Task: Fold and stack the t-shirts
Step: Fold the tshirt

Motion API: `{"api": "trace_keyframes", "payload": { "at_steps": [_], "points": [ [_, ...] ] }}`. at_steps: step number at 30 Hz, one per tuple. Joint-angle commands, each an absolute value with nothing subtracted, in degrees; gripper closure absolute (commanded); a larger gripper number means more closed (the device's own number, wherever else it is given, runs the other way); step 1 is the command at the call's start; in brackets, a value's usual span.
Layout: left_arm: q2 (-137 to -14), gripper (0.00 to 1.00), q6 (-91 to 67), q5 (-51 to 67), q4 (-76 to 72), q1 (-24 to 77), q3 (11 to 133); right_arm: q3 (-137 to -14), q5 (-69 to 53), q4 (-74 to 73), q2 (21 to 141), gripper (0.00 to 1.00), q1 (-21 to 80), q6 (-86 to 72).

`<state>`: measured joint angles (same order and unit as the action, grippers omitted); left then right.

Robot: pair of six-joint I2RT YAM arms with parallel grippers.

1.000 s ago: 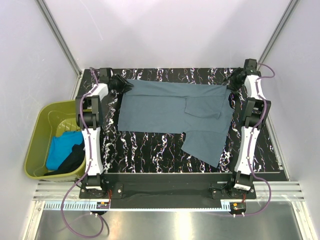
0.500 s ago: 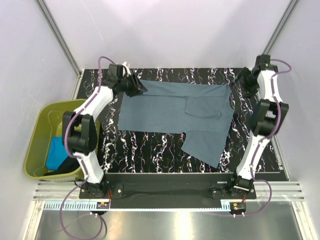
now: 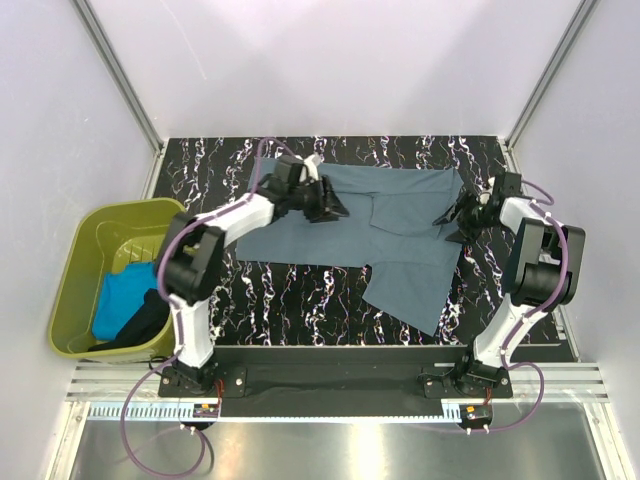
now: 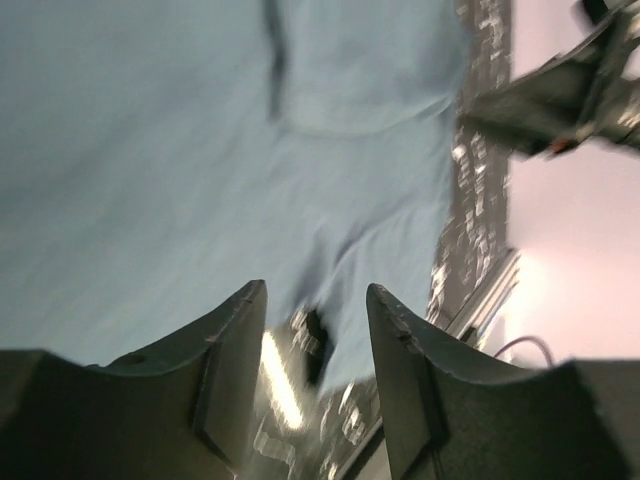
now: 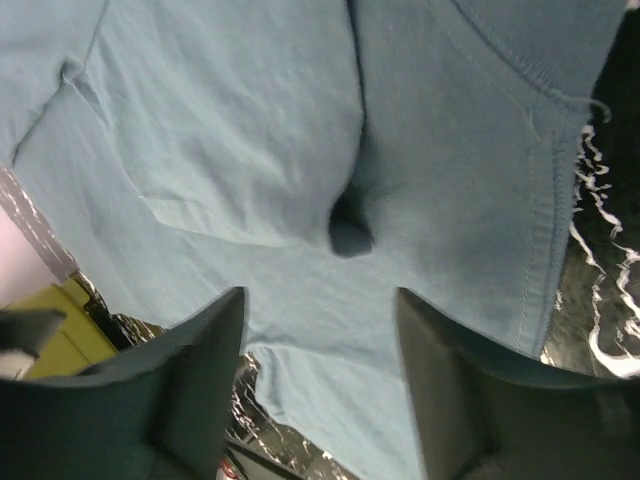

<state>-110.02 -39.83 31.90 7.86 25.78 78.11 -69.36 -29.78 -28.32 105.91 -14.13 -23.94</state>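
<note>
- grey-blue t-shirt (image 3: 400, 235) lies on table (image 3: 300, 300)
- left gripper (image 3: 333, 207) over its far-left part, jaws apart, empty
- right gripper (image 3: 452, 216) over its right edge, jaws apart, empty

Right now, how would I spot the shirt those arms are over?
Find the black white-veined table. Across its far half lies a dull slate grey-blue cloth t-shirt. The turquoise shirt and black shirt sit bunched in the olive-green plastic tub; only this one lies spread.
</note>
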Motion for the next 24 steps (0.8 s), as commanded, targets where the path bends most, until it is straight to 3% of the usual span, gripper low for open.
{"api": "trace_keyframes", "payload": {
  "at_steps": [1,7,19,24],
  "points": [
    [-116.17,0.52,-48.40,31.03,-5.96,28.38,82.86,-66.46,-32.61,-19.96,102.31,0.36,-13.89,-23.47],
    [-125.94,0.56,-51.50,27.69,-7.29,31.81,91.75,-64.42,-34.89,-14.60,104.67,0.47,-13.89,-24.34],
    [-134.65,0.57,-54.32,24.00,-6.33,32.96,100.02,-63.90,-36.74,-12.40,106.70,0.51,-13.89,-25.22],
    [-135.62,0.57,-54.06,23.64,-5.19,33.57,100.63,-62.40,-35.69,-12.39,106.08,0.48,-13.89,-24.52]
  ]
}}
